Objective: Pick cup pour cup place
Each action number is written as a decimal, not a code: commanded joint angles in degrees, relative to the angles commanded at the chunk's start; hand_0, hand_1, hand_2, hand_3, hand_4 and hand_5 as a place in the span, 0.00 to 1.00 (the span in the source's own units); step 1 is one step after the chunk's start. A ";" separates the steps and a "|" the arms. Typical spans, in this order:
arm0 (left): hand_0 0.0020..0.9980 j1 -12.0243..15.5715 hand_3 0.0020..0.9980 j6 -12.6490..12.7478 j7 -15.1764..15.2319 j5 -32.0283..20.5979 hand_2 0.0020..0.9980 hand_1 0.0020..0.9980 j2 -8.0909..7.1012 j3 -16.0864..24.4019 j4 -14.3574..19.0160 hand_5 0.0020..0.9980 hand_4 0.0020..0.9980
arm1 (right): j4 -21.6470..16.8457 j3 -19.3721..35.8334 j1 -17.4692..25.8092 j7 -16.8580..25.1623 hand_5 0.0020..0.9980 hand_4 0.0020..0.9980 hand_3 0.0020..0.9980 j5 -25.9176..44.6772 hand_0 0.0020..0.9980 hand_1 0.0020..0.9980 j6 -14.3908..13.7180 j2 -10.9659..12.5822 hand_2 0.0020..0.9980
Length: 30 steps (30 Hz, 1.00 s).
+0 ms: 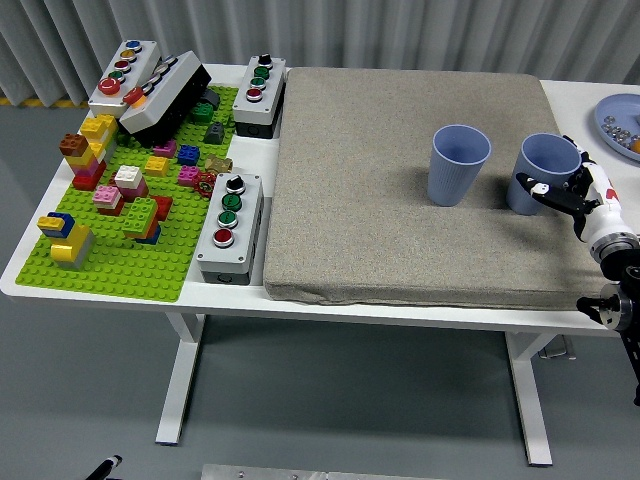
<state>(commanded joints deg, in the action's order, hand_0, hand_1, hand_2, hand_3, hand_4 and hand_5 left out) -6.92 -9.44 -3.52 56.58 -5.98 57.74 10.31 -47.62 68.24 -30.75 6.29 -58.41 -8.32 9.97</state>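
Observation:
Two blue cups stand upright on the grey mat (400,180). The left cup (458,163) stands free near the mat's middle right. The right cup (546,168) is at the mat's right edge. My right hand (566,195) comes in from the right edge, and its black fingers (540,188) curl around the lower front of the right cup. The cup still looks to rest on the mat. What is inside either cup does not show. The left arm is out of view.
A green baseplate (120,265) with several coloured bricks fills the left of the table. Three grey button boxes (229,225) (258,92) (123,72) and a dark box (165,95) stand around it. A blue plate (620,120) with small items is at the far right.

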 joint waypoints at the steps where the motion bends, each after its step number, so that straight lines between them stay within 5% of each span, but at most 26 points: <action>1: 0.87 0.01 0.79 0.00 0.00 0.00 0.90 0.84 0.00 0.01 0.00 1.00 0.65 | -0.25 0.33 0.04 -0.49 0.28 0.86 1.00 -0.56 0.93 0.90 0.34 0.02 1.00; 30: 0.87 0.95 0.79 0.00 -0.05 0.06 0.90 0.84 -0.13 1.01 0.00 1.00 0.65 | -8.69 1.96 6.21 -4.20 0.32 0.88 1.00 -2.78 0.94 0.93 2.23 5.00 1.00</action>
<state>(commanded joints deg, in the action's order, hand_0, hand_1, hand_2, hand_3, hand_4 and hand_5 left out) -5.97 -9.44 -3.57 56.64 -6.11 58.75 10.31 -56.31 70.21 -24.54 2.09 -61.19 -6.09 14.97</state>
